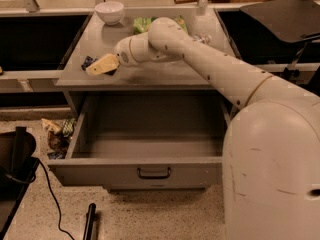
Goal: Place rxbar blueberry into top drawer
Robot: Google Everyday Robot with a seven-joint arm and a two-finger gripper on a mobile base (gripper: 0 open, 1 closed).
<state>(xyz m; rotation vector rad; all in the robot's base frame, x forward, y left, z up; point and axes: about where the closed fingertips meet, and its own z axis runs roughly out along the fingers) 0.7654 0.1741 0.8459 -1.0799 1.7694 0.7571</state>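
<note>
The rxbar blueberry (88,61) is a dark blue bar lying on the grey cabinet top near its left front edge; most of it is hidden under my gripper. My gripper (100,66), with pale yellow fingers, sits right over the bar at the end of the long white arm that reaches in from the right. The top drawer (150,171) is pulled wide open below the cabinet top, its inside bare, with a small dark bar handle at the centre of its front panel.
A white bowl (109,11) stands at the back left of the cabinet top (150,76). A green snack bag (142,24) and a clear bottle (202,39) lie behind the arm. Crumpled wrappers (55,134) lie on the floor left of the drawer. A black cable (50,194) runs along the floor.
</note>
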